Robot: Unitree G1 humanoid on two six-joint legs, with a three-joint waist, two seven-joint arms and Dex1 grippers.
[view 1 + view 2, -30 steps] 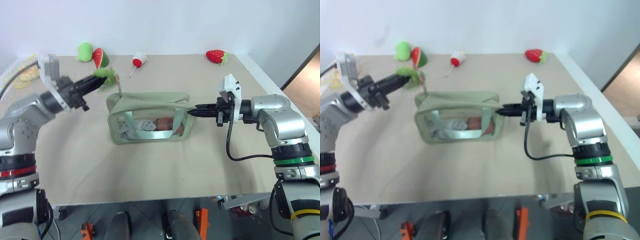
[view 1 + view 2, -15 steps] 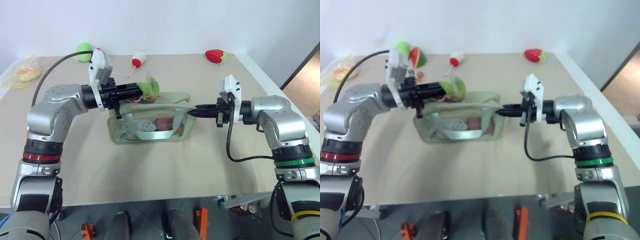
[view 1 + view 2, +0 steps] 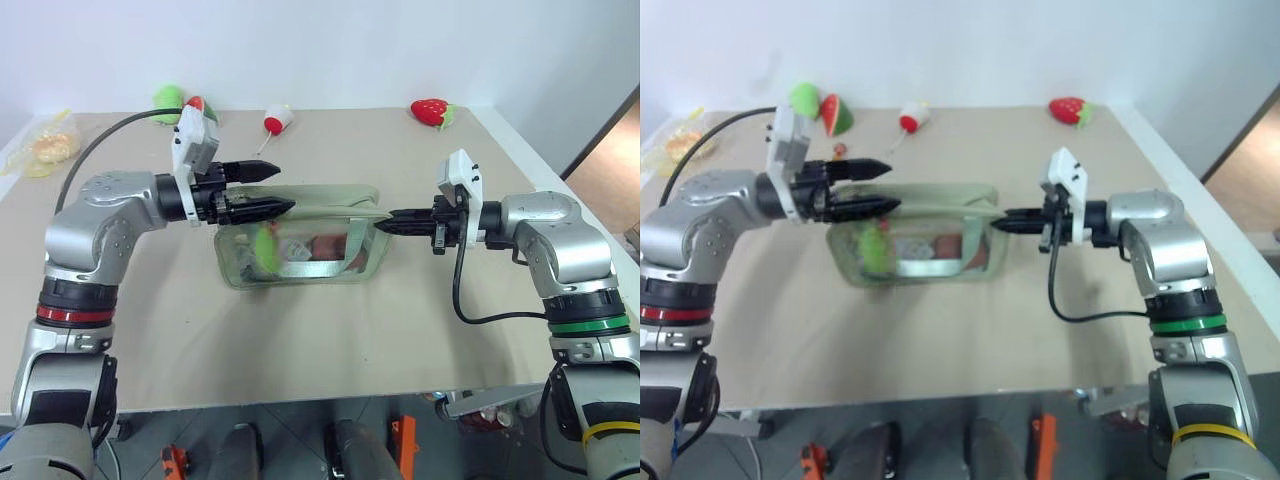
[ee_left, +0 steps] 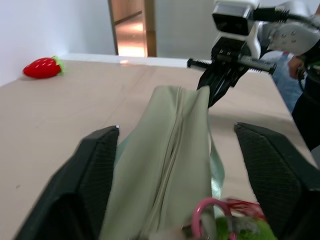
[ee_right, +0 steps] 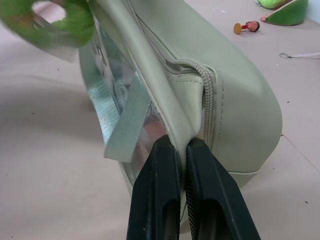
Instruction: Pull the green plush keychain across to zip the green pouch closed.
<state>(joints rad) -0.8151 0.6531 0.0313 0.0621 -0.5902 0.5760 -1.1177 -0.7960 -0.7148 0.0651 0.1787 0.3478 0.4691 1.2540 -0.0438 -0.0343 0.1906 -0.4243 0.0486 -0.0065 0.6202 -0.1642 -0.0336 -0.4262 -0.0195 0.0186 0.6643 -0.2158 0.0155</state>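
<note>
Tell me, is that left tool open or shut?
Open: the left tool has its two black fingers spread above the green pouch.

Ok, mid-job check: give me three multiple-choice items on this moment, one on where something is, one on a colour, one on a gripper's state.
1. Where is the green plush keychain?
A. Hanging in front of the green pouch's clear panel
B. Beside the strawberry toy
C. Between the right gripper's fingers

2. What colour is the strawberry toy at the table's far edge?
A. Blue
B. Red
C. Yellow

3. How is the left gripper?
A. Shut on the keychain
B. Shut on the pouch's end
C. Open, over the pouch's top

Answers: 1 A, the keychain shows as a green blur against the green pouch front. 2 B, it is plainly red. 3 C, its fingers stand apart over the pouch, while the right gripper pinches the pouch's end.
</note>
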